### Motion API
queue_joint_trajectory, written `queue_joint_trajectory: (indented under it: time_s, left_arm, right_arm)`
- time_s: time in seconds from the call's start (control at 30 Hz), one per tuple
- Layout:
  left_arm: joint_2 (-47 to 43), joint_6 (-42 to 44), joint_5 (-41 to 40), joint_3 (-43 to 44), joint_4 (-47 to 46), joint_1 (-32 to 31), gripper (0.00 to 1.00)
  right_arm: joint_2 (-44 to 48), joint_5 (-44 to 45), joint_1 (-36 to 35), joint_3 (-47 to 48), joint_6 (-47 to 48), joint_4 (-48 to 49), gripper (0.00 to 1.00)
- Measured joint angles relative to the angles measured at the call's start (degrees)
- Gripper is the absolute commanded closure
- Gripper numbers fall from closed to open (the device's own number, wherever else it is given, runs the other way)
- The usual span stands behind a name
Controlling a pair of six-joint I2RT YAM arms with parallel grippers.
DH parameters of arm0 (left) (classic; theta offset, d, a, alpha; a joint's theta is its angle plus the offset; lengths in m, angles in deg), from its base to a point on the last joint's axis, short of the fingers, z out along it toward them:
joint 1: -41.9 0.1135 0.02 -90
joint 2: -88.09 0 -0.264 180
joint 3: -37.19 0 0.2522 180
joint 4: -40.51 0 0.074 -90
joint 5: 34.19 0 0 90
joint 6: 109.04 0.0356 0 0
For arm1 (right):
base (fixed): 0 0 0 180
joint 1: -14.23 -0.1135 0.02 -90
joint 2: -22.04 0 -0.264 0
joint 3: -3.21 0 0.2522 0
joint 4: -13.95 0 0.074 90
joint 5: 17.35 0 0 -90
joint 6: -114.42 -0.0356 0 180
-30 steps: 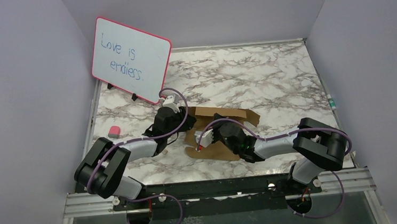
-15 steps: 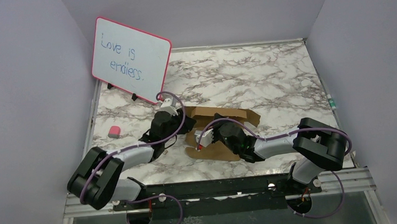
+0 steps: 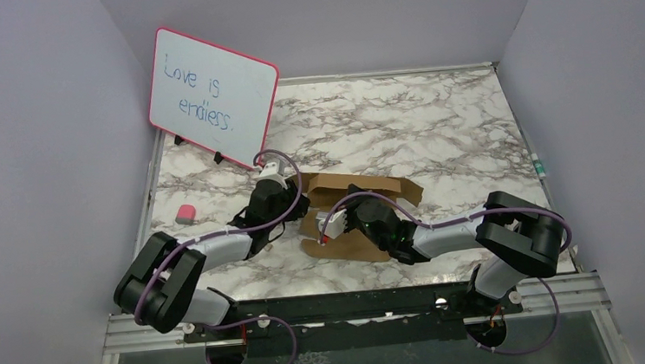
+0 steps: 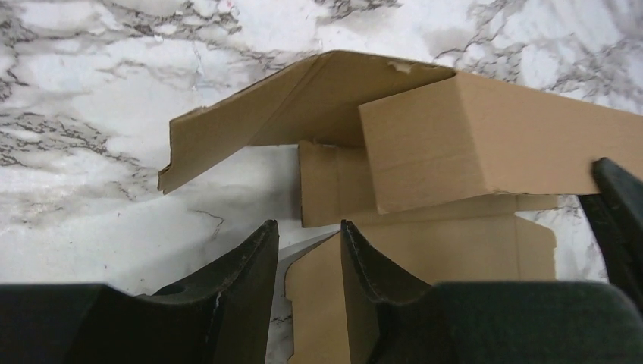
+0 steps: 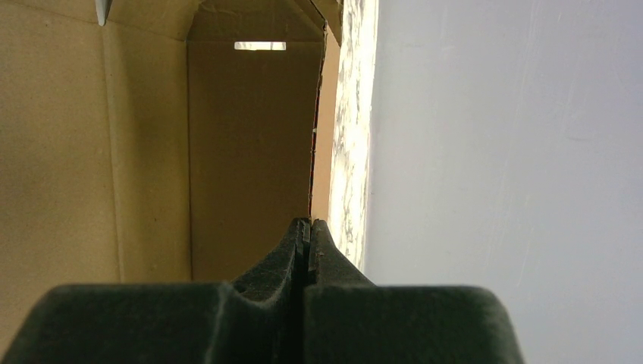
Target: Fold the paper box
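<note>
Mid-fold, I'd say. The brown corrugated cardboard box (image 3: pixel 385 186) sits half raised on the marble table (image 3: pixel 436 121), just right of the pink-framed whiteboard (image 3: pixel 212 95) and nearer the arms. The left gripper (image 4: pixel 307 233) is at the box's whiteboard side, narrowly parted and holding nothing. The right gripper (image 5: pixel 305 227) is on the far side from the whiteboard, pinched shut on the edge of a raised cardboard wall. Next move probably means standing the slumped whiteboard-side wall up and tucking it. The left wrist view shows that slanting wall, but overhead the arms mostly hide it.
</note>
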State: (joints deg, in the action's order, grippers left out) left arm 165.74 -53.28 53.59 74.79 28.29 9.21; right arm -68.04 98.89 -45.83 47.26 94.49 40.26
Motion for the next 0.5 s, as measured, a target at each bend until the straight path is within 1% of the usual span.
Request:
queue_joint_trajectory:
  time_s: [0.17,0.33,0.5]
  left_arm:
    - [3.93,0.00,0.00,1.73,0.57,0.00,0.64]
    - [8.35,-0.02,0.50,3.74,-1.16,0.00,0.71]
    - [11.96,-0.09,2.71,4.72,-2.71,0.00,0.82]
  right_arm:
    - [0.00,0.00,0.00,0.09,0.00,-0.09,0.99]
    - [0.00,0.00,0.00,0.09,-0.02,-0.13,0.99]
    - [0.00,0.00,0.00,0.11,-0.02,-0.15,0.99]
